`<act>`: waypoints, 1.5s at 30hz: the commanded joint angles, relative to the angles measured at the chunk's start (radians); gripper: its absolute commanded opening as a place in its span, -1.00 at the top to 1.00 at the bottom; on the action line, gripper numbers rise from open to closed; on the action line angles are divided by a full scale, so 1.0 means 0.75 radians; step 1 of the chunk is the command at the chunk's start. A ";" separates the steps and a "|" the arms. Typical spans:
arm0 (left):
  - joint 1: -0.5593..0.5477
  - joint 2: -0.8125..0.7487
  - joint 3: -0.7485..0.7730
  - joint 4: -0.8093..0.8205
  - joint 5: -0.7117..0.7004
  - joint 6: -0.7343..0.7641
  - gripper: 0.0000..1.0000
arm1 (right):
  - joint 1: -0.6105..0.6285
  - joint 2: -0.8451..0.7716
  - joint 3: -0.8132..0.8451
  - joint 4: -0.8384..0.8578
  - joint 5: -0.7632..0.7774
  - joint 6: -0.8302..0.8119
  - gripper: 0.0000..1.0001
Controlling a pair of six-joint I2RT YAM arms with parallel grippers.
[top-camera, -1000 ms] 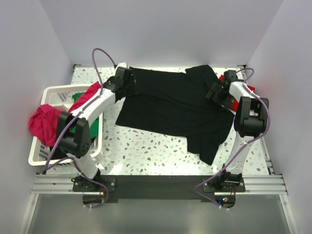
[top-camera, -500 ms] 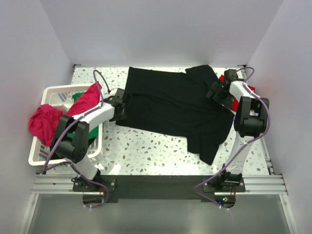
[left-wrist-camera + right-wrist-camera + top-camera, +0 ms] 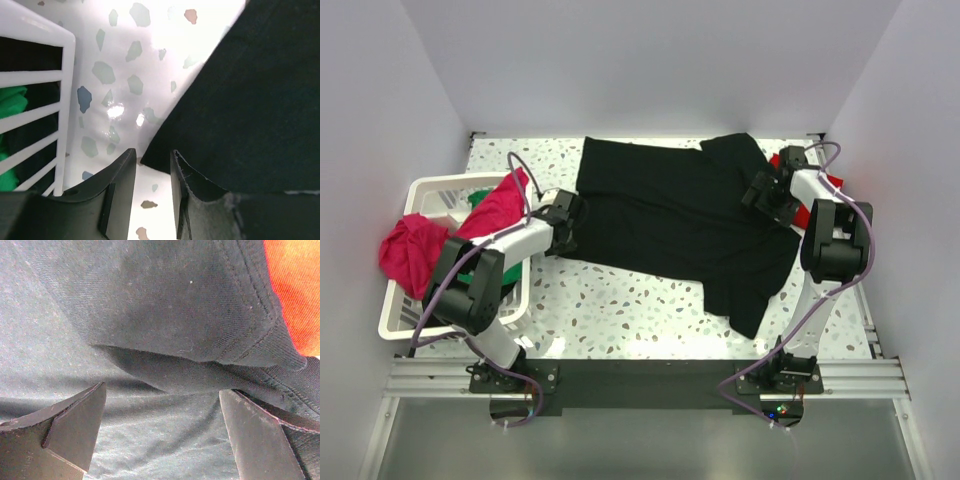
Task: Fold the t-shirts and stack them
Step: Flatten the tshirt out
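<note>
A large black t-shirt [image 3: 680,220] lies spread across the table [image 3: 620,300]. My left gripper [image 3: 565,226] is at its near-left corner. In the left wrist view the jaws [image 3: 151,161] stand a narrow gap apart and low over the table, with the black corner [image 3: 155,159] at their tips and not pinched. My right gripper [image 3: 761,190] hovers wide open over the shirt's right sleeve area. A fold of black cloth [image 3: 165,330] lies just ahead of this gripper [image 3: 162,407]. A red t-shirt [image 3: 804,213] [image 3: 295,290] peeks out beside the right arm.
A white slatted basket [image 3: 420,190] [image 3: 35,40] stands at the left, close to the left arm. A magenta-pink shirt [image 3: 412,250] drapes over its rim, and green cloth [image 3: 478,197] [image 3: 10,105] lies inside. Walls close in on three sides.
My left gripper came back along the shirt's left edge from the far corner to the near-left corner, and its jaws narrowed. The right arm stayed still.
</note>
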 commanded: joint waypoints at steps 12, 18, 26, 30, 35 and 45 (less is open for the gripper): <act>0.057 0.046 -0.061 0.179 0.093 -0.013 0.20 | -0.010 -0.094 -0.019 0.023 -0.029 -0.009 -0.98; 0.057 0.075 -0.082 0.189 0.148 -0.009 0.34 | -0.008 -0.131 -0.043 0.023 -0.021 -0.019 -0.98; 0.056 0.028 -0.129 0.175 0.232 -0.015 1.00 | -0.008 -0.196 -0.072 0.015 -0.072 -0.017 -0.97; 0.059 -0.062 -0.125 0.146 0.247 -0.015 1.00 | 0.002 -0.288 -0.098 -0.050 -0.119 -0.034 -0.96; 0.065 -0.136 -0.131 0.116 0.283 -0.007 1.00 | 0.069 -0.483 -0.270 -0.153 -0.086 -0.054 -0.93; 0.075 -0.211 -0.143 0.079 0.351 0.080 1.00 | 0.286 -0.997 -0.726 -0.494 0.140 0.107 -0.78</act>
